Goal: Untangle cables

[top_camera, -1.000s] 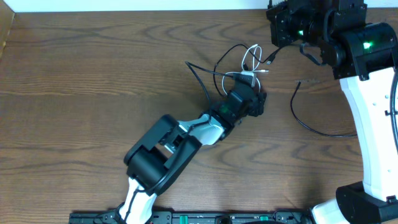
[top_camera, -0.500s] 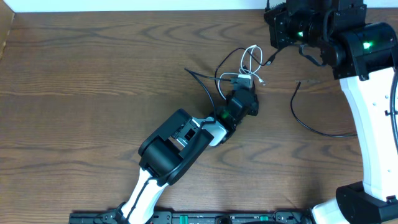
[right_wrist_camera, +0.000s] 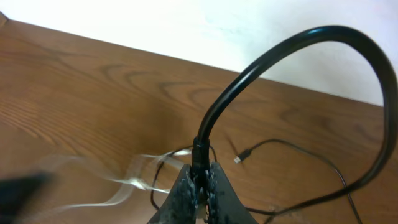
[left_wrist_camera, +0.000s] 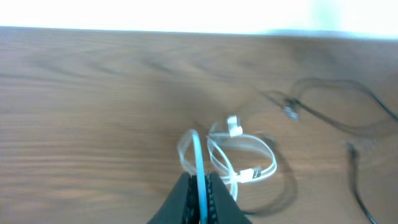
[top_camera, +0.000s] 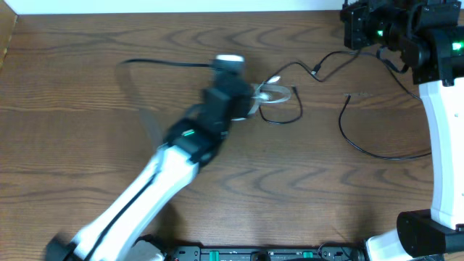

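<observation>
My left gripper (left_wrist_camera: 199,183) is shut on the white cable (left_wrist_camera: 244,155), whose loops hang in the air just ahead of the jaws. In the overhead view, blurred, the left gripper (top_camera: 246,91) sits at the left end of the white cable's loops (top_camera: 274,93). The right gripper (right_wrist_camera: 200,177) is shut on the black cable (right_wrist_camera: 249,68), which arches up out of its jaws. From above, the right gripper (top_camera: 359,40) hovers at the back right, with the black cable (top_camera: 290,116) still looping under the white one. A small black plug (top_camera: 317,71) lies between them.
More of the black cable (top_camera: 359,145) curves across the right side of the wooden table (top_camera: 87,159). A thin black line (top_camera: 167,64) stretches left from the left arm. The table's back edge and a white wall are close behind the right arm.
The left gripper has shut on the white cable and swung left, dragging its loops left. The right gripper has shifted right with the black cable, stretching the bundle apart.
</observation>
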`<state>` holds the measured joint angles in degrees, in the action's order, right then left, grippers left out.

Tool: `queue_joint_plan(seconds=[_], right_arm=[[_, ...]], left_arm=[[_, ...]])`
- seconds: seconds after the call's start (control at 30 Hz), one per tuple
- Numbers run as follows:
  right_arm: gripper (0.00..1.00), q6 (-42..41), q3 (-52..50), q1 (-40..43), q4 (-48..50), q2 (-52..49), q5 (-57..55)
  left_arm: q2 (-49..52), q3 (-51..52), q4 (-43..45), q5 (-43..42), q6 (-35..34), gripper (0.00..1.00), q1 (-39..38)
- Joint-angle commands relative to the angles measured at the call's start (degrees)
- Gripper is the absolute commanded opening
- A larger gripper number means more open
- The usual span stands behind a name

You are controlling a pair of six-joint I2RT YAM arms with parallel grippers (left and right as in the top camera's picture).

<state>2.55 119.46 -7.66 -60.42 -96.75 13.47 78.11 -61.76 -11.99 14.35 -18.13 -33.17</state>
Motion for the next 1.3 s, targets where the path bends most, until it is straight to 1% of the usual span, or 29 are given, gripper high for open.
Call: queue_joint_plan(seconds=[0.0,0.13,0.27,0.4,0.5,0.57,0.63,0.7,0.77,0.87,0.97,1.07,1.17,1.27], right_arm=[[0.01,-0.39,-0.11,0.81,-0.09,0.09,0.20],[0.01,-0.39,-0.11,2.03,-0.07,0.09,0.17],[0.01,-1.27,-0.11,2.86,-0.04,0.09,0.20],[0.01,-1.22,-0.11,2.73,0.94,0.09,0.46],[0.01,-1.22,-0.11,2.89,4.13,0.09,-0.33],[0.01,-1.29,-0.11,3.56,7.28,0.09,-2.99],[0.01,-3.21,-0.09,4.70,9.92,0.11,-8.83],[0.01,-7.21,-0.09,6.56,11.04,0.13,-17.86],[0.01,-11.06,-0.09,8.79,10.34,0.13,-24.92],[0.01,-15.65,-0.11,13.11,6.93,0.11,-30.88],[0.01,-21.03,-0.22,17.00,3.10,0.07,-31.06],[0.01,-25.66,-0.48,19.98,0.17,0.04,-30.82],[0.03,-25.42,-0.76,21.09,-0.55,0.04,-27.93],[0.11,-22.14,-0.76,21.18,-0.72,0.00,-27.43]], left_arm=[[-8.90,-0.17,-4.57,12.11,2.05,0.08,4.83],[-19.04,-0.17,-8.76,16.81,2.03,0.07,12.41],[-24.72,-0.17,-11.23,15.72,1.55,0.07,18.64],[-25.92,-0.17,-13.33,12.24,1.57,0.08,20.35],[-24.70,-0.17,-13.84,7.78,1.60,0.07,20.35],[-23.39,-0.17,-13.84,5.01,1.60,0.07,20.35],[-21.92,-0.17,-13.84,2.58,1.57,0.07,20.35],[-20.46,-0.17,-13.86,-0.87,1.60,0.07,20.35],[-18.95,-0.17,-13.73,-4.42,1.60,0.07,20.35],[-16.55,-0.17,-13.22,-12.35,1.57,0.07,20.35],[-13.25,-0.17,-11.91,-21.84,1.57,0.07,19.93],[-9.46,-0.17,-10.32,-25.59,1.55,0.07,19.10],[-6.78,-0.17,-8.61,-28.57,1.57,0.07,18.23],[-5.20,-0.17,-6.67,-31.36,1.55,0.07,17.14]])
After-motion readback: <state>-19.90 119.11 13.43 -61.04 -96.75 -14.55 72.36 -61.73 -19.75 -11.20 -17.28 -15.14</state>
